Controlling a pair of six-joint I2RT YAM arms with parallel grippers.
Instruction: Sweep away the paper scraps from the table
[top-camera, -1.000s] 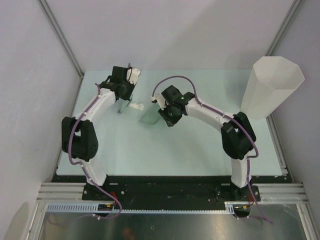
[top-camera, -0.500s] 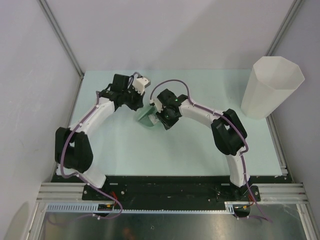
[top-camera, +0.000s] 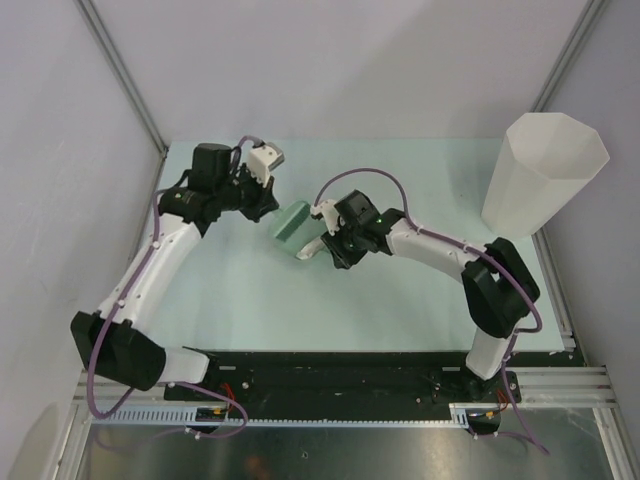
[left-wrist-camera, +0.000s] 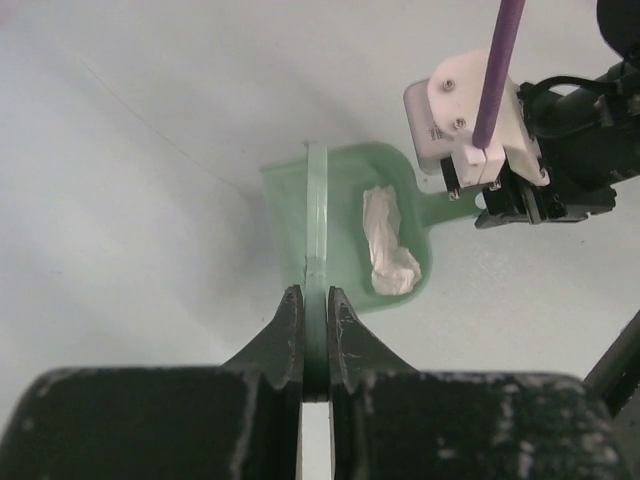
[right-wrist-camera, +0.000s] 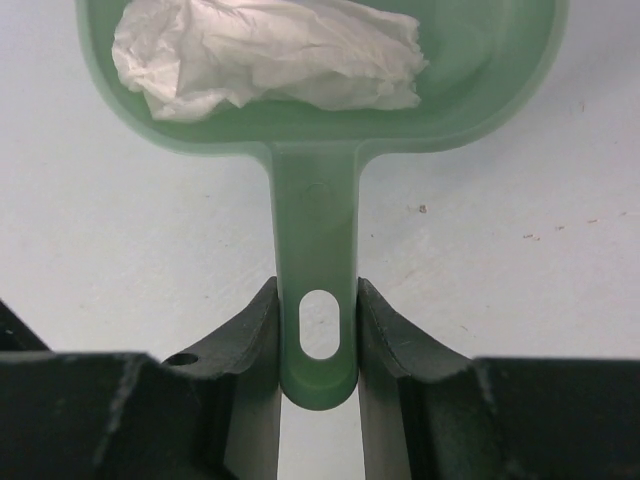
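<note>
A: why's the right gripper (right-wrist-camera: 318, 300) clamped on the dustpan (right-wrist-camera: 500, 70) handle?
B: probably to steady it mid-table (top-camera: 400, 300); the left gripper (left-wrist-camera: 314, 310), pinching the green brush (left-wrist-camera: 316, 210), holds it up clear of the paper scraps (right-wrist-camera: 270, 55)

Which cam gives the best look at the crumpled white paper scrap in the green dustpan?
Right wrist: the crumpled white paper scrap fills the frame's top, lying inside the green plastic dustpan. Left wrist shows it smaller, in the same pan. Top external: just a small white patch in the pan.
</note>
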